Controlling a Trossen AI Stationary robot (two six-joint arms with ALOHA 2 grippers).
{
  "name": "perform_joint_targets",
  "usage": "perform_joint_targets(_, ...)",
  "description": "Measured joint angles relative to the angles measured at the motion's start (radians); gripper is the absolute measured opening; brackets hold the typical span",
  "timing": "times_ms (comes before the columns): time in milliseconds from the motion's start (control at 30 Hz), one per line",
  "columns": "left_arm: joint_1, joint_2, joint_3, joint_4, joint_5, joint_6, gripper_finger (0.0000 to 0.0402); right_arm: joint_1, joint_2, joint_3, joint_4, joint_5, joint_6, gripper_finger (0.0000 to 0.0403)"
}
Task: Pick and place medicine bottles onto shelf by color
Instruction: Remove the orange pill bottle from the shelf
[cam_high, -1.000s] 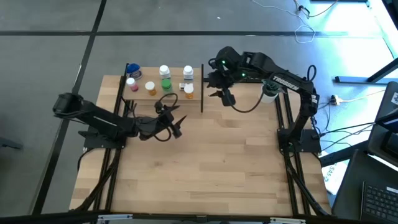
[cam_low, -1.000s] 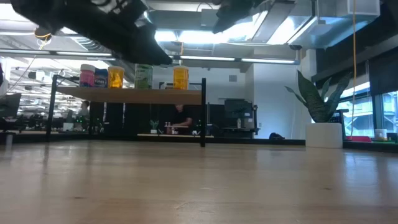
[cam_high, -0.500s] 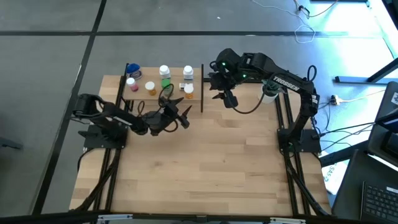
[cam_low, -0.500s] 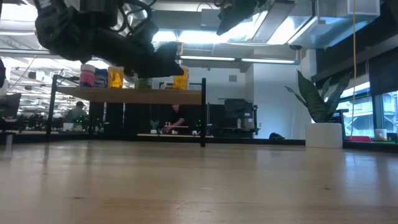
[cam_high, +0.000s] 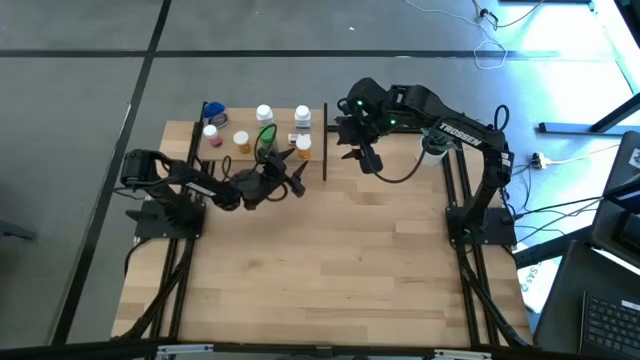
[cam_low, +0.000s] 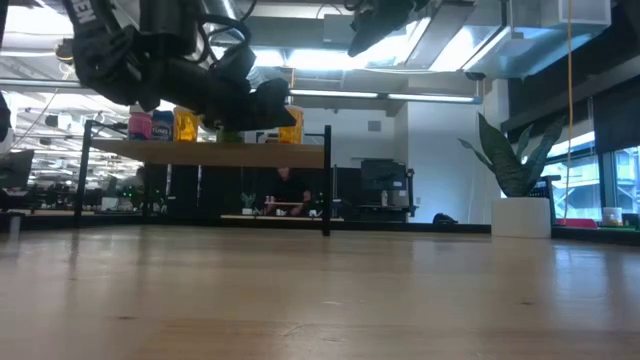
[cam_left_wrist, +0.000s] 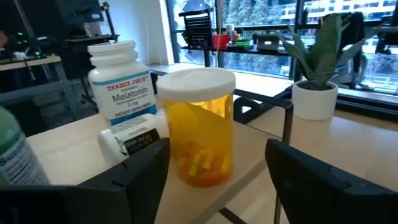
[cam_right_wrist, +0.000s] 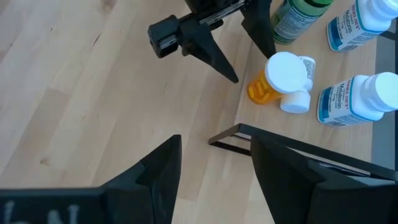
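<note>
The shelf (cam_high: 225, 160) stands at the table's far left with several medicine bottles on it. An orange bottle (cam_left_wrist: 199, 130) with a white cap stands at the shelf's near right corner, beside a small white bottle (cam_left_wrist: 134, 142) lying on its side. A white Melatonin bottle (cam_left_wrist: 121, 87) and a green one (cam_high: 267, 135) stand behind. My left gripper (cam_high: 290, 165) is level and open, its fingers (cam_left_wrist: 146, 165) in front of the orange bottle on either side, apart from it. My right gripper (cam_high: 358, 152) hovers open just past the shelf's right end.
Thin black posts (cam_high: 325, 140) stand at the shelf's edges, one right next to the orange bottle. A potted plant (cam_low: 520, 190) in a white pot stands at the table's far right. The wide near half of the wooden tabletop (cam_high: 330, 270) lies bare.
My left gripper has gone toward the table's far edge and slightly down, turning as it went, up to the orange bottle at the shelf's near right corner. It has stayed open.
</note>
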Motion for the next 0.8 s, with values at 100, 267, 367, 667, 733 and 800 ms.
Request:
perform_joint_targets(100, 0.013, 0.000, 0.000, 0.000, 0.063, -0.017, 0.0259, 0.000, 0.000, 0.000, 0.001, 0.000, 0.000, 0.0195)
perform_joint_targets(267, 0.022, 0.000, 0.000, -0.001, 0.071, -0.026, 0.0259, 0.000, 0.000, 0.000, 0.002, 0.000, 0.000, 0.0195)
perform_joint_targets(367, 0.026, 0.000, 0.000, -0.001, 0.071, -0.028, 0.0259, 0.000, 0.000, 0.000, 0.002, 0.000, 0.000, 0.0195)
perform_joint_targets(667, 0.036, 0.000, 0.001, -0.002, 0.070, -0.050, 0.0259, 0.000, 0.000, 0.000, 0.002, 0.000, 0.000, 0.0195)
perform_joint_targets(733, 0.036, 0.000, 0.001, -0.002, 0.070, -0.051, 0.0259, 0.000, 0.000, 0.000, 0.002, 0.000, 0.000, 0.0195)
perform_joint_targets(800, 0.036, 0.000, 0.001, -0.002, 0.071, -0.051, 0.0259, 0.000, 0.001, 0.000, 0.002, 0.000, 0.000, 0.0195)
